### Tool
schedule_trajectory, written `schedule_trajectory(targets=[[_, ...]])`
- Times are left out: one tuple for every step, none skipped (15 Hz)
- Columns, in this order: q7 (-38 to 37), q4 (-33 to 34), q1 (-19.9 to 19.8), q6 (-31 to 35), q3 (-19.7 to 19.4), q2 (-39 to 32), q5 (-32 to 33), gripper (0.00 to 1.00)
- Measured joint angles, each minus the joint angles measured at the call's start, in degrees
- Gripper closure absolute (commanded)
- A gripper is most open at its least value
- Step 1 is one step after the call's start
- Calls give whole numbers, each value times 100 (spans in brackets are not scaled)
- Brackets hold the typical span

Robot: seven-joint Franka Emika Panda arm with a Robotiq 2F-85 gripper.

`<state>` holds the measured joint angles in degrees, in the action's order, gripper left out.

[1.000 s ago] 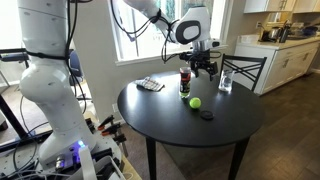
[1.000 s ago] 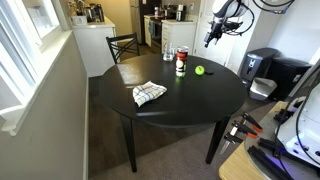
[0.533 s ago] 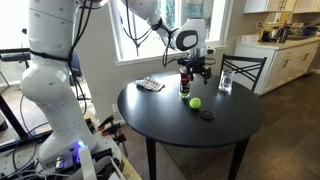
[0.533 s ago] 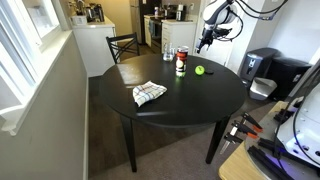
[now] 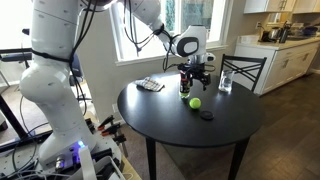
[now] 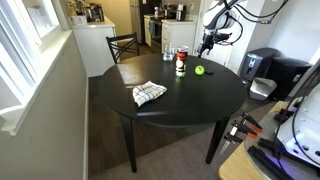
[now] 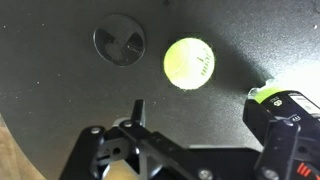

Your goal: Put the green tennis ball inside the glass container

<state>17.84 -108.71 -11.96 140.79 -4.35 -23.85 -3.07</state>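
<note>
**GRIPPER MOVED IN OVER THE BALL; GRASP NOT YET MADE**

Gripper has shifted left and slightly down in the frame over the last second, away from the clear drinking glass and toward the ball. Nothing on the table has moved.

Task items: the green tennis ball lies loose on the round black table, mid-frame in both exterior views and upper centre-right in the wrist view. The tennis ball container stands upright just up and left of the ball, near it but apart. In the wrist view it enters at the lower right edge.

Gripper state: it hangs above the ball, clear of it. The jaws appear spread and hold nothing.

Step in hand, as judged: approach for the pickup. The next move calls for centring the jaws over the ball and then descending. In the wrist view the ball sits straight up the frame from the gripper body, so alignment looks incomplete.

Hazards:
- The ball would likely roll if nudged.
- The tall, narrow container stands close enough that a descending jaw could tip it.
- The ball looks about as wide as the container, so the later drop leaves little margin.

Other items:
- The black disc lies just below and right of the ball, at upper left in the wrist view, clear of the approach.
- The checked cloth and the chair stand well apart from the work.
</note>
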Motion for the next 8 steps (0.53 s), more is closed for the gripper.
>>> schedule_trajectory(targets=[[0,2,1,0,0,-2,0,0],[-1,4,7,0,3,-5,1,0],[-1,4,15,0,7,-5,1,0],[-1,5,16,0,10,-6,1,0],[-1,5,12,0,12,-7,1,0],[-1,4,5,0,17,-13,-2,0],[-1,3,-9,0,26,-33,-21,0],[-1,3,-31,0,43,-68,-77,0]])
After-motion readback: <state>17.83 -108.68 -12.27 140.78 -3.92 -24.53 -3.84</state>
